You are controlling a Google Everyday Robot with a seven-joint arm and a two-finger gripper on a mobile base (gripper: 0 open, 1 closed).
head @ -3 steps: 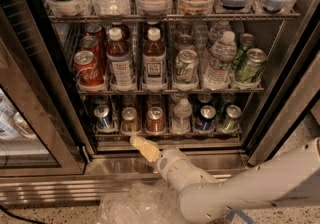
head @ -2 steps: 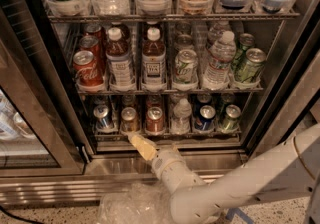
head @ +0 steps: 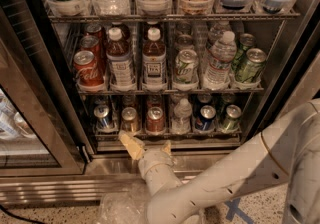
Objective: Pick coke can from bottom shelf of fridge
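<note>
The coke can (head: 155,120) is a dark red can with a silver top. It stands in the third lane of the bottom shelf (head: 172,135) of the fridge (head: 98,166), between a gold-brown can (head: 130,119) and a small water bottle (head: 181,115). My gripper (head: 149,145) is just below and in front of the shelf's front rail, under the gold-brown and dark red cans. It is open and empty. Its cream left finger (head: 131,144) points up and to the left. It touches no can.
A blue can (head: 103,116), another blue can (head: 205,118) and a green can (head: 230,118) share the bottom shelf. The rack above holds a red Coca-Cola can (head: 89,68), bottles and green cans. A closed glass door (head: 30,118) stands at the left. Crumpled clear plastic (head: 120,205) lies on the floor.
My gripper has moved a little left and up towards the bottom shelf's front rail. The arm's elbow has swung higher at the right. The cans have not moved.
</note>
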